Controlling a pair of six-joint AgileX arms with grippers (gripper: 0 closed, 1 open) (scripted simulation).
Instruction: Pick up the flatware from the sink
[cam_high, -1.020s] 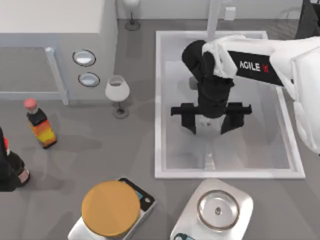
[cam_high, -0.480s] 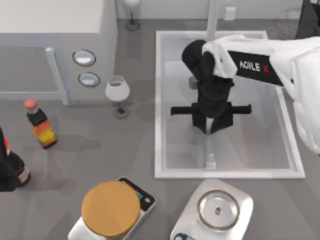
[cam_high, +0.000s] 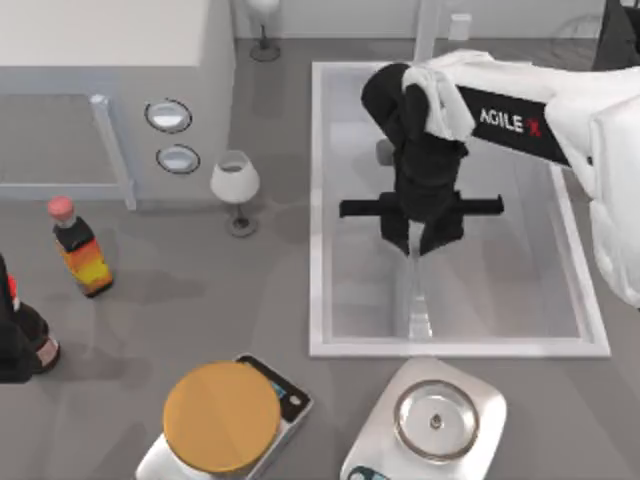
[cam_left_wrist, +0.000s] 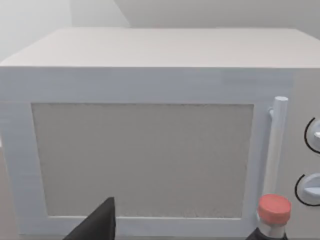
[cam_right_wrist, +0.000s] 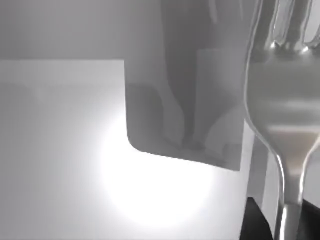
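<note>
Flatware (cam_high: 418, 300): hanging over the sink's near half, tined end toward the near rim.
Right gripper (cam_high: 420, 238): fingers clamped on the flatware's upper part.
Sink (cam_high: 318, 200): at the worktop's far right.
Left arm: facing the microwave (cam_left_wrist: 150, 125).

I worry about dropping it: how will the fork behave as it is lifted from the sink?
Probably stiff: the fork looks like solid metal. Its glossy surface and thin handle suggest it may slip or pivot in the right pincer, shut on it above the sink. It seems light.
</note>
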